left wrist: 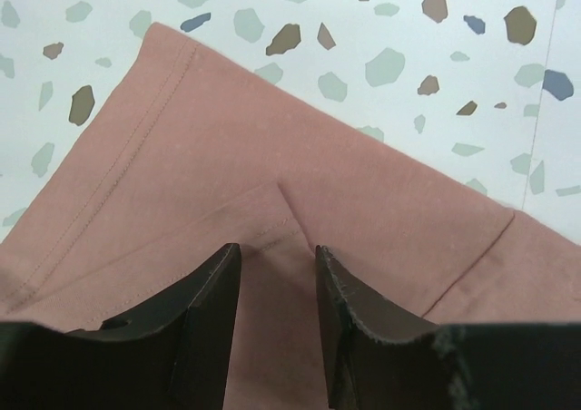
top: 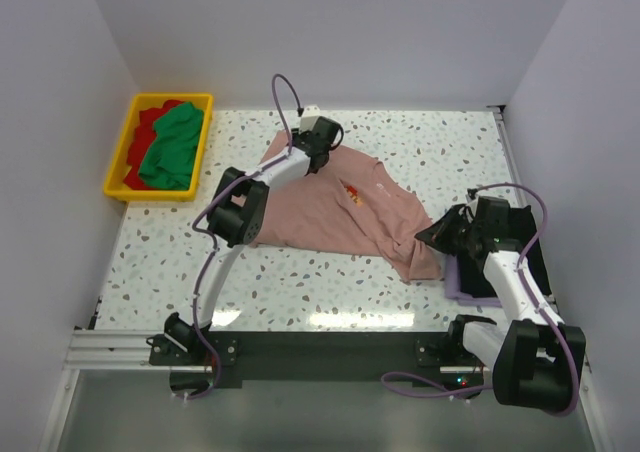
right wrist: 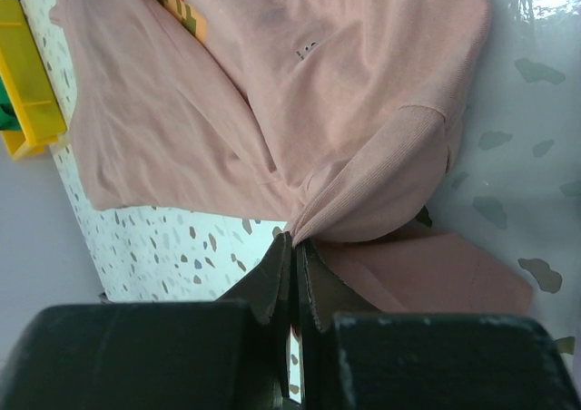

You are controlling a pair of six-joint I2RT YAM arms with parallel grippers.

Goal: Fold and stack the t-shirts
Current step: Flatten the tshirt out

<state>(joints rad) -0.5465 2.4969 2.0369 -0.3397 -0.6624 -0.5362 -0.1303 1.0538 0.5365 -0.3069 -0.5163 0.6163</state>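
The dusty-pink t-shirt (top: pixel 320 212) lies spread on the speckled table, its small chest print (top: pixel 352 192) facing up. At the shirt's far edge my left gripper (top: pixel 322 137) stands open. In the left wrist view its two fingers straddle a small pleat of the pink cloth (left wrist: pixel 272 156) without closing on it. My right gripper (top: pixel 440 234) is shut on a pinched fold at the shirt's near right corner (right wrist: pixel 363 183). A green shirt (top: pixel 175 142) and a red shirt (top: pixel 148 132) lie in the bin. A lavender shirt (top: pixel 462 284) and a black one (top: pixel 541 262) lie under the right arm.
A yellow bin (top: pixel 118 162) stands at the table's far left, and its corner (right wrist: pixel 27 83) shows in the right wrist view. White walls close in the table on the left, right and back. Bare speckled tabletop (top: pixel 300 282) lies between the shirt and the arm bases.
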